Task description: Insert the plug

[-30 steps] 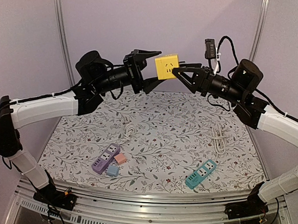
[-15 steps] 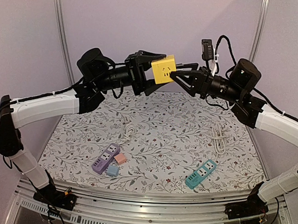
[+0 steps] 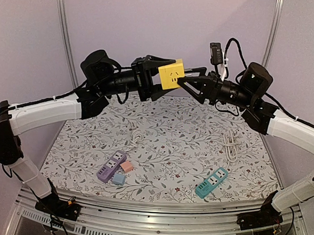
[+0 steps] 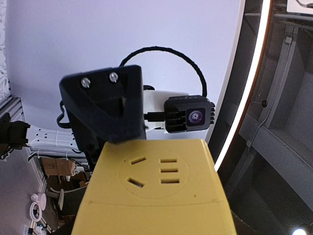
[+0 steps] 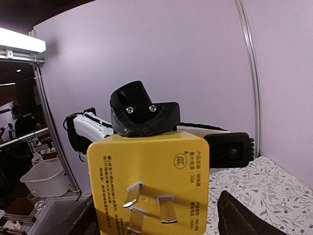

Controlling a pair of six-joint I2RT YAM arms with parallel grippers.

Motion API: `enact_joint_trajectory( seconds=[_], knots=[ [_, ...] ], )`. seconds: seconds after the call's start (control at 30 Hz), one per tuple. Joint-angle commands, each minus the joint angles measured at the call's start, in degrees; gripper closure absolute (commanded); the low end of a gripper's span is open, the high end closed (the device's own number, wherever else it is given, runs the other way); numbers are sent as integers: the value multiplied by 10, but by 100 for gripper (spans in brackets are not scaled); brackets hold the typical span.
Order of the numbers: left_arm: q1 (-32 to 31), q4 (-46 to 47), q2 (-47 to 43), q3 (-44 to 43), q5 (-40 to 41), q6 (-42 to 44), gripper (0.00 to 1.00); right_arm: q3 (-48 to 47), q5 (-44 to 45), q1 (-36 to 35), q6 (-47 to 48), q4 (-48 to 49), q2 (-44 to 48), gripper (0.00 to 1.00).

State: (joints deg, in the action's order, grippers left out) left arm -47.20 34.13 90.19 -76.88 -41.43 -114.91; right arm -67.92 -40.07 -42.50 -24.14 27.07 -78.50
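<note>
A yellow cube plug adapter [image 3: 171,76] is held high above the table, between both grippers. My left gripper [image 3: 160,75] is shut on it, one finger [image 5: 142,115] on top. The left wrist view shows the cube's socket face [image 4: 156,176]. The right wrist view shows its back face [image 5: 149,166] with three metal prongs [image 5: 146,208]. My right gripper [image 3: 187,80] is open, and its fingers [image 5: 244,215] straddle the cube's sides. One right finger [image 4: 102,107] sits against the cube's edge.
On the floral table [image 3: 172,123] lie a purple power strip [image 3: 111,166], a small pink block [image 3: 126,167], a small blue block [image 3: 118,179], a teal power strip [image 3: 212,182] and two white cables [image 3: 135,137] [image 3: 230,143]. Metal frame posts stand at the back.
The left gripper has closed on the cube. The right gripper has opened to let go of the cube.
</note>
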Motion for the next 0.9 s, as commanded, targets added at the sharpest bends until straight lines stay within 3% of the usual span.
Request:
enact_joint_trajectory(
  seconds=[0.0, 0.07, 0.4, 0.6, 0.87],
  knots=[
    [-5, 6, -33, 10, 13, -10, 93, 33, 38, -4, 11, -36, 11, 7],
    [1, -4, -40, 16, 23, 0, 95, 49, 51, -4, 22, -58, 29, 1],
    [23, -198, -78, 22, 47, 108, 100, 116, 116, -4, 62, -203, 154, 1],
    [37, -470, -98, -23, 83, 232, 100, 140, 243, -4, 66, -329, 222, 1],
    [42, -722, -108, -39, 189, 301, 100, 118, 407, -4, 109, -491, 249, 1]
  ],
)
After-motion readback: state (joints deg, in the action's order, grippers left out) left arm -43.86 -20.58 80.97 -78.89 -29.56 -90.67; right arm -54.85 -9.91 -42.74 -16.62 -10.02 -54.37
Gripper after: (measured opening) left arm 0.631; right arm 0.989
